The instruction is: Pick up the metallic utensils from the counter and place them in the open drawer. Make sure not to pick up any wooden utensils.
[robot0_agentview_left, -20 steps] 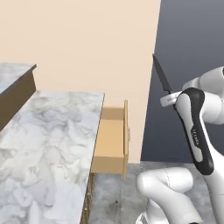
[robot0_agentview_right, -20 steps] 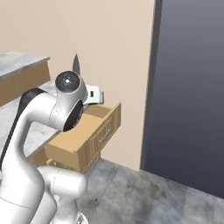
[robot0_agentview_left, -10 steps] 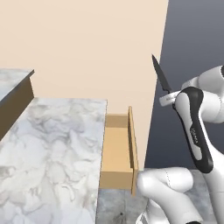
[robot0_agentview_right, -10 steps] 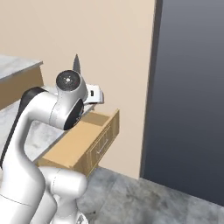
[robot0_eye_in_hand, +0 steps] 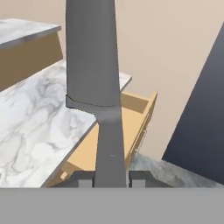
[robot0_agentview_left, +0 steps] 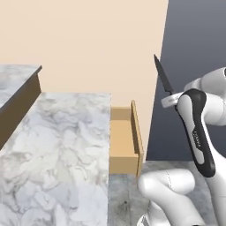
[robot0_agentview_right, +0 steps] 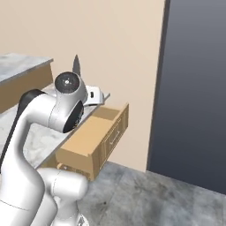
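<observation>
knife (robot0_eye_in_hand: 94, 65): dark grey | counter (robot0_agentview_left: 57, 150): white-grey veined marble | drawer (robot0_agentview_left: 123, 145): light tan wood

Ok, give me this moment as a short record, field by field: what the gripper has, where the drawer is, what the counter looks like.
gripper: shut on the knife's handle, seen in the hand view
knife: dark pointed blade, held up in the air with the tip upward, right of the drawer in the left base view
drawer: pulled open at the counter's end, light-tan box, nothing visible inside
counter: white-grey marble top, with a raised marble ledge beyond it
knife over drawer: not yet; it is held above and off to one side
</observation>
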You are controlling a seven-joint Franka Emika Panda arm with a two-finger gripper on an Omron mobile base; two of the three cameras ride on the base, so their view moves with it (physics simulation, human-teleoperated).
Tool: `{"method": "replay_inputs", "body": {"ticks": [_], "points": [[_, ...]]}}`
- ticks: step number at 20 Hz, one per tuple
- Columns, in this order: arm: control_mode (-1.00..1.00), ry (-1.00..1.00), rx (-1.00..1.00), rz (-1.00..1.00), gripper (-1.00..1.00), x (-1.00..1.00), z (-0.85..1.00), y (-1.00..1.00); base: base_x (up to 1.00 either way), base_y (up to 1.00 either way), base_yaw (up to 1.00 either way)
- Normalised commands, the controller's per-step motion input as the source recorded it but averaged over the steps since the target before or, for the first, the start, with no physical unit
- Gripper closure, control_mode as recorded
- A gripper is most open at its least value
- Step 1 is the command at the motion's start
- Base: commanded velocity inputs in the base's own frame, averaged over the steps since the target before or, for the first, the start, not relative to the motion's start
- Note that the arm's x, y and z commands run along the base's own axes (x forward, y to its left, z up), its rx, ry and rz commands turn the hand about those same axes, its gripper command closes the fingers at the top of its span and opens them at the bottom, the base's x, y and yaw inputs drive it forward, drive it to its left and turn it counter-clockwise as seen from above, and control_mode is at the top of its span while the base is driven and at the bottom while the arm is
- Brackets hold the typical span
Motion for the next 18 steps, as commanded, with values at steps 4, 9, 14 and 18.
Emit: {"method": "replay_inputs", "body": {"ticks": [4,9,14,18], "points": [[1.0,0.0,0.0,0.0,1.0,0.0,0.0,0.0,0.63,0.13,-0.01],[1.0,0.0,0.0,0.0,1.0,0.0,0.0,0.0,0.83,0.0,0.0],[1.0,0.0,0.0,0.0,1.0,0.0,0.0,0.0,0.0,0.0,0.0],[1.0,0.0,0.0,0.0,1.0,0.0,0.0,0.0,-0.73,0.01,0.0]]}}
